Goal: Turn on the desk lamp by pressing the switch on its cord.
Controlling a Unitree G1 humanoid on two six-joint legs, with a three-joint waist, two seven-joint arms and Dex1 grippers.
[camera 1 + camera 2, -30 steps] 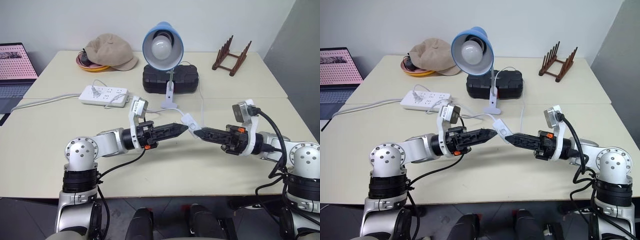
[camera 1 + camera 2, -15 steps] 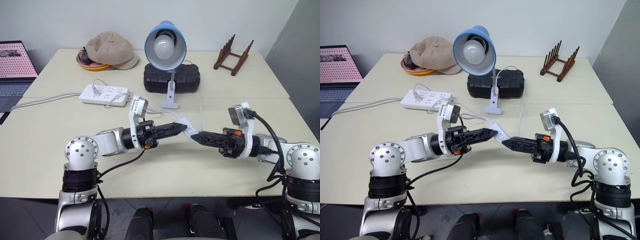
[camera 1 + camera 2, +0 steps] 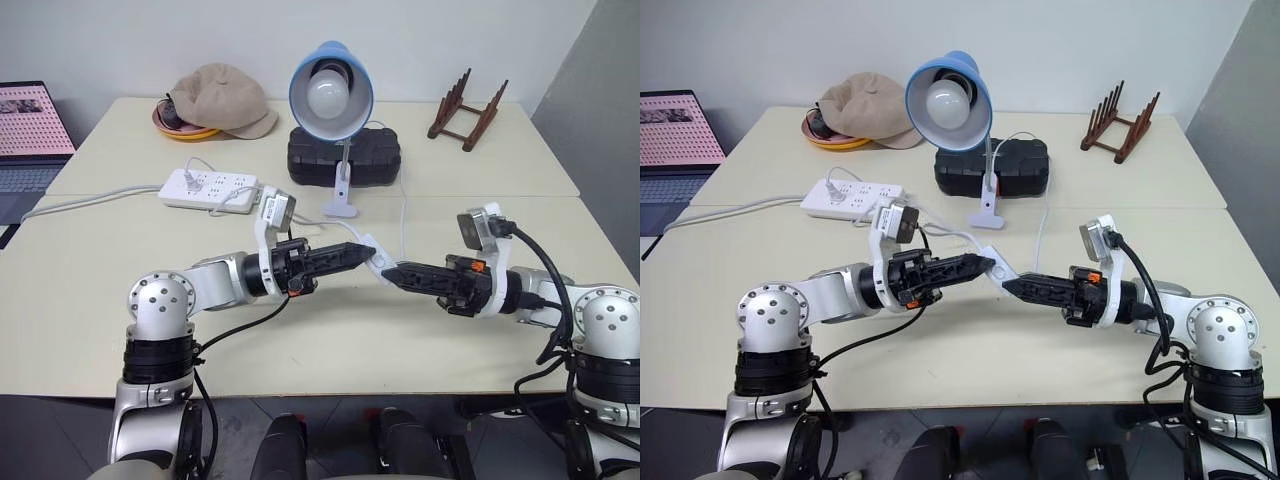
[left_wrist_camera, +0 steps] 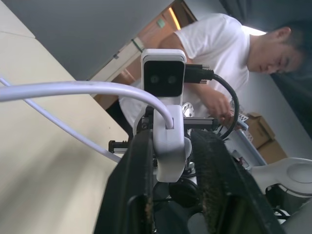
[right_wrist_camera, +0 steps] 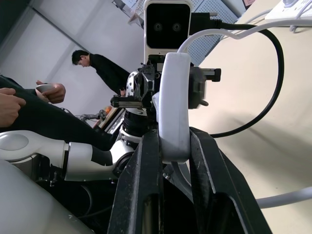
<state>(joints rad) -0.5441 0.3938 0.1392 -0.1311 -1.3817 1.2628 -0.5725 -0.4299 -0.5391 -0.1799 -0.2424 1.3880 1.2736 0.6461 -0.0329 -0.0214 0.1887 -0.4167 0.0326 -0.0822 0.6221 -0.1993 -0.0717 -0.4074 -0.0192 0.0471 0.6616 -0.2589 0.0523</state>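
Over cream table (image 3: 300,350): switch (image 3: 371,254) clamped between right gripper (image 3: 390,271) fingers; left gripper (image 3: 362,251) fingers flanking it, contact unclear; lamp (image 3: 330,95) unlit.

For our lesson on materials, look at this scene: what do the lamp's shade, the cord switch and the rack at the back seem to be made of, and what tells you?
Desk lamp shade: likely painted metal or plastic; smooth, even light-blue surface with a soft sheen.
Switch: probably moulded plastic; plain white, rounded edges, slightly glossy.
Rack: seemingly wood; reddish-brown slats, dark stained finish.
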